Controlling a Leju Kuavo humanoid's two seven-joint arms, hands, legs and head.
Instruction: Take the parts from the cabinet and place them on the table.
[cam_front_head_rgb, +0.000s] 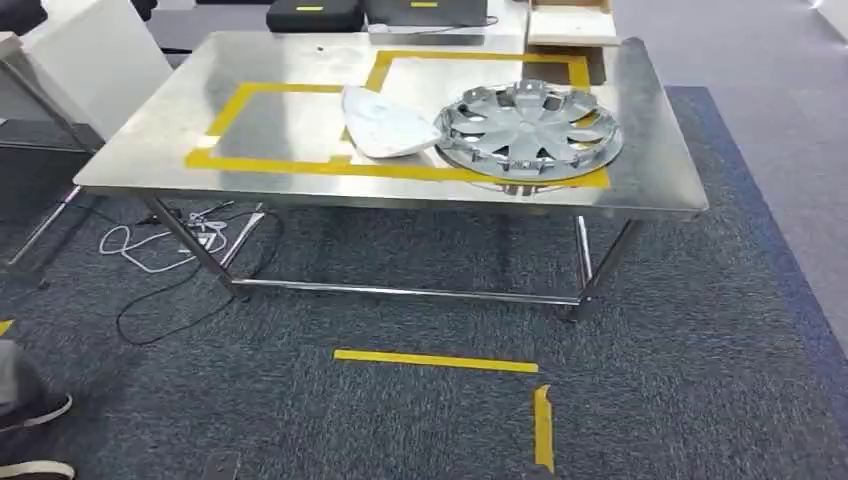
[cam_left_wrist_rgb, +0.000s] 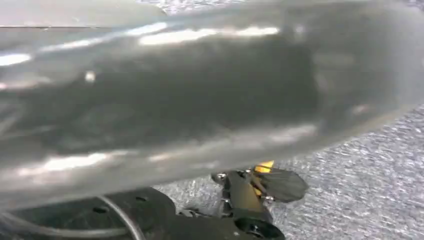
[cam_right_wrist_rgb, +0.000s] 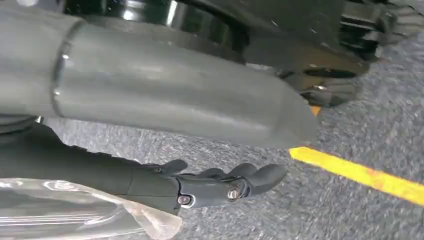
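head view high above table (cam_front_head_rgb: 400, 190); both wrist views close over carpet (cam_right_wrist_rgb: 350, 215)

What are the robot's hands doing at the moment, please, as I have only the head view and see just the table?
Observer: In the right wrist view the right hand hangs above the grey carpet, with its dark fingers stretched out, near a yellow tape strip.
Operator: Thank you. Is it carrying anything?
Observer: Some clear plastic lies right beside it, but I cannot tell whether the hand holds it.
Operator: And the left hand?
Observer: The left wrist view is blurred. A large glossy grey shape lies across it, so I cannot tell how the left hand stands.
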